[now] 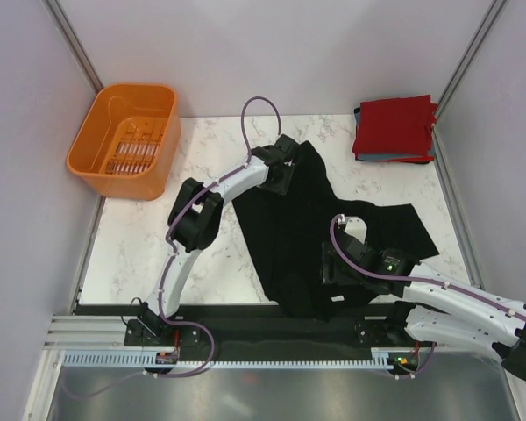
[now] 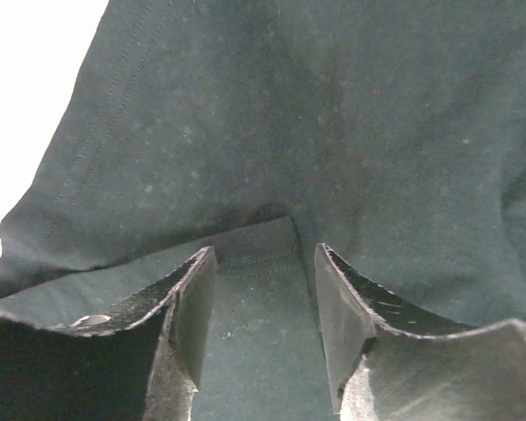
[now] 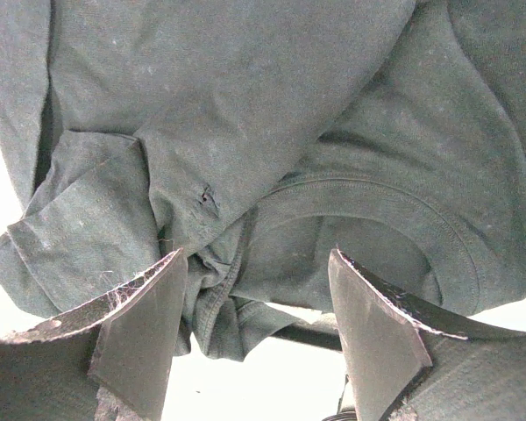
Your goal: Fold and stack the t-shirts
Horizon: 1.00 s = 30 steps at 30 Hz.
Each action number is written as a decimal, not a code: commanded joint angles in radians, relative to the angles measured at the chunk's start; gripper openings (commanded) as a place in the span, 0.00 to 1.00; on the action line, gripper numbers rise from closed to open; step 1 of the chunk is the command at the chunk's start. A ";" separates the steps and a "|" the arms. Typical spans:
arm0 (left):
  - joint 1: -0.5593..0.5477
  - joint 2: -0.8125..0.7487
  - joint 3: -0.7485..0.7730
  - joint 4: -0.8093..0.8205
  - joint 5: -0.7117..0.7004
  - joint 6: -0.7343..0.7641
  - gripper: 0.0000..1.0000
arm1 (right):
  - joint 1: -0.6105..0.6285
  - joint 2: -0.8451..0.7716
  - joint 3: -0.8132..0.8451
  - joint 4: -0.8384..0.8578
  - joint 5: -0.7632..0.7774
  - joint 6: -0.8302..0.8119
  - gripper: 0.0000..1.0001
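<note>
The black t-shirt (image 1: 276, 241) lies crumpled and unfolded across the middle of the marble table, its lower end reaching the front edge. My left gripper (image 1: 285, 175) is at the shirt's far end, open, with black cloth (image 2: 263, 123) lying flat under and between the jaws (image 2: 265, 254). My right gripper (image 1: 330, 266) is low over the shirt's near part, open and empty (image 3: 257, 259), with the ribbed collar (image 3: 368, 202) and a bunched hem just beyond its fingertips. A folded red t-shirt (image 1: 393, 124) lies on a folded grey-blue one (image 1: 361, 158) at the back right.
An orange plastic basket (image 1: 158, 145) stands at the back left corner. Grey walls close in the table (image 1: 131, 254) on the left, right and back. A black rail (image 1: 245, 320) with the arm bases runs along the front edge.
</note>
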 commanded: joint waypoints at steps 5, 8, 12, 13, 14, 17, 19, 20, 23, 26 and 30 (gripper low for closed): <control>-0.008 0.028 0.024 0.018 -0.020 -0.016 0.49 | -0.003 0.001 0.002 0.012 0.003 0.009 0.73; -0.008 0.021 0.018 0.018 -0.035 -0.012 0.43 | -0.003 -0.003 0.001 0.010 0.003 0.012 0.73; -0.006 0.013 0.008 0.016 -0.050 -0.002 0.27 | -0.003 -0.003 0.001 0.012 0.000 0.013 0.73; -0.006 0.010 0.008 0.016 -0.057 -0.002 0.26 | -0.005 -0.003 -0.001 0.010 0.001 0.012 0.73; -0.006 0.005 0.005 0.016 -0.061 -0.002 0.24 | -0.002 -0.003 0.001 0.012 -0.002 0.013 0.73; -0.006 -0.021 -0.009 0.016 -0.073 -0.004 0.20 | -0.003 -0.005 0.004 0.012 -0.004 0.015 0.73; -0.006 -0.041 -0.016 0.016 -0.080 -0.005 0.14 | -0.002 -0.003 0.002 0.010 -0.004 0.015 0.73; -0.005 -0.048 -0.019 0.015 -0.084 -0.005 0.13 | -0.003 -0.002 0.002 0.012 -0.004 0.015 0.73; -0.003 -0.079 -0.032 0.013 -0.092 -0.007 0.13 | -0.003 -0.002 0.001 0.012 -0.008 0.015 0.73; 0.000 -0.108 -0.050 0.015 -0.093 -0.013 0.14 | -0.002 0.003 -0.001 0.010 -0.011 0.017 0.73; 0.003 -0.131 -0.082 0.015 -0.093 -0.022 0.16 | -0.003 0.004 -0.005 0.018 -0.011 0.018 0.73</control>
